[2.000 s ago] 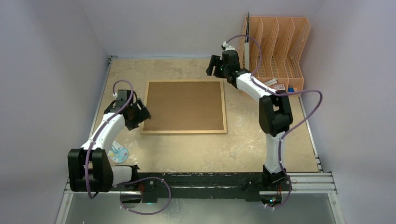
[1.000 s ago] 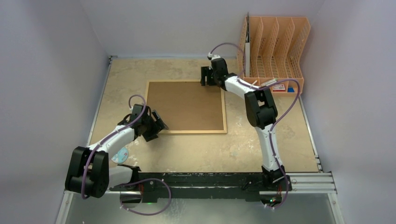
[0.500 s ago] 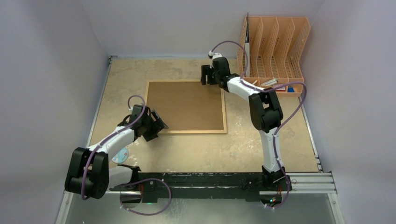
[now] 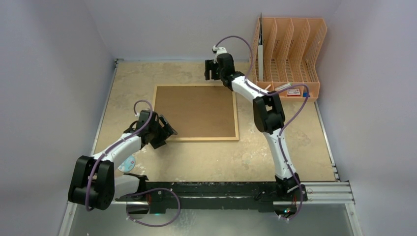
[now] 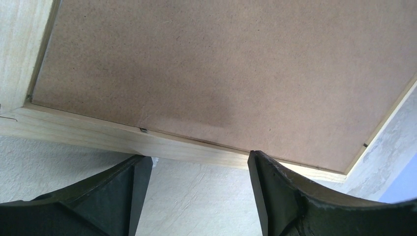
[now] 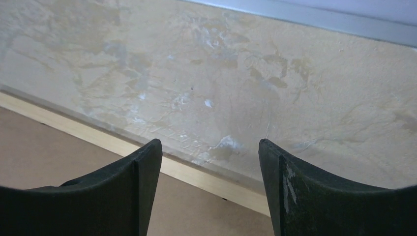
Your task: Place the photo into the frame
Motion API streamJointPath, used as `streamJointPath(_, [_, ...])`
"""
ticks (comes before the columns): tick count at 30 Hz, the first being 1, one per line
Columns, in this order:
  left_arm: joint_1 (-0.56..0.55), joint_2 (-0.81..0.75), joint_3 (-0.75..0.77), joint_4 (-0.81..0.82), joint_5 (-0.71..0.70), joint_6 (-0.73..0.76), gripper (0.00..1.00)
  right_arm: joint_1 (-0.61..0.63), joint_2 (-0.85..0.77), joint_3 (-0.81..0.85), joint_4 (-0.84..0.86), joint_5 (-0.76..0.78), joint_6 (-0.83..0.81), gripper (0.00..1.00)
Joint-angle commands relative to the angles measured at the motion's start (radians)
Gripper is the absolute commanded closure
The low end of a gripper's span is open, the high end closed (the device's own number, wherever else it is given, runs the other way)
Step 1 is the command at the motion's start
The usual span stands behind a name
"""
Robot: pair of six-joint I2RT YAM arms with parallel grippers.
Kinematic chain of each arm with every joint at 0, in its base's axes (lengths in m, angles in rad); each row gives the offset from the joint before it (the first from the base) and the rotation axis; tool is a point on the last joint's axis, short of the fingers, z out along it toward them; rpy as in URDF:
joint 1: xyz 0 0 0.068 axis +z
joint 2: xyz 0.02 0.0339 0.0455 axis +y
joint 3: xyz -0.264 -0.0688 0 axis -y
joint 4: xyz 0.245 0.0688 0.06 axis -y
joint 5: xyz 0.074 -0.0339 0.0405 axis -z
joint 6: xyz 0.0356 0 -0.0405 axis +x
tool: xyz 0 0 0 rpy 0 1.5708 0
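Observation:
The frame (image 4: 194, 112) lies flat on the table with its brown fibreboard back up and a thin light-wood border round it. My left gripper (image 4: 167, 132) is open at the frame's near-left corner. In the left wrist view its fingertips reach the wood border (image 5: 187, 147) with only bare table between them (image 5: 199, 167). My right gripper (image 4: 210, 73) is open just above the frame's far edge, right of its middle. The right wrist view shows the border (image 6: 196, 173) and table between its open fingers (image 6: 209, 147). The photo is out of view.
An orange file organiser (image 4: 290, 49) stands at the back right with small items at its base. A round pale-blue object (image 4: 127, 163) lies by the left arm's base. Walls close the table on three sides, and a metal rail (image 4: 324, 189) runs along the near edge.
The left arm swung from the frame's left side to its near-left corner and now holds still. The right gripper has slid left along the frame's far edge.

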Motion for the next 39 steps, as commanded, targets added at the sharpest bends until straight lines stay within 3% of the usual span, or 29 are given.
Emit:
streamJointPath(1, [-0.001,0.0,-0.001,0.048,-0.019,-0.033,0.24,0.005,0.031,0.049,-0.018,0.01,-0.04,0.26])
streamJointPath(9, [0.006,0.063,0.03,0.074,-0.014,-0.024,0.24,0.01,0.003,-0.073,-0.005,-0.019,-0.043,0.26])
streamJointPath(17, [0.055,0.14,0.084,0.118,-0.031,0.055,0.24,0.009,-0.115,-0.324,0.023,-0.087,0.001,0.29])
streamJointPath(23, [0.114,0.285,0.156,0.209,0.071,0.101,0.24,0.009,-0.219,-0.46,-0.057,-0.173,0.029,0.28])
streamJointPath(33, [0.128,0.569,0.401,0.178,0.226,0.212,0.28,0.042,-0.476,-0.865,0.076,-0.297,0.15,0.34])
streamJointPath(39, [0.128,0.61,0.433,0.198,0.306,0.23,0.28,0.079,-0.6,-1.018,0.095,-0.272,0.193,0.35])
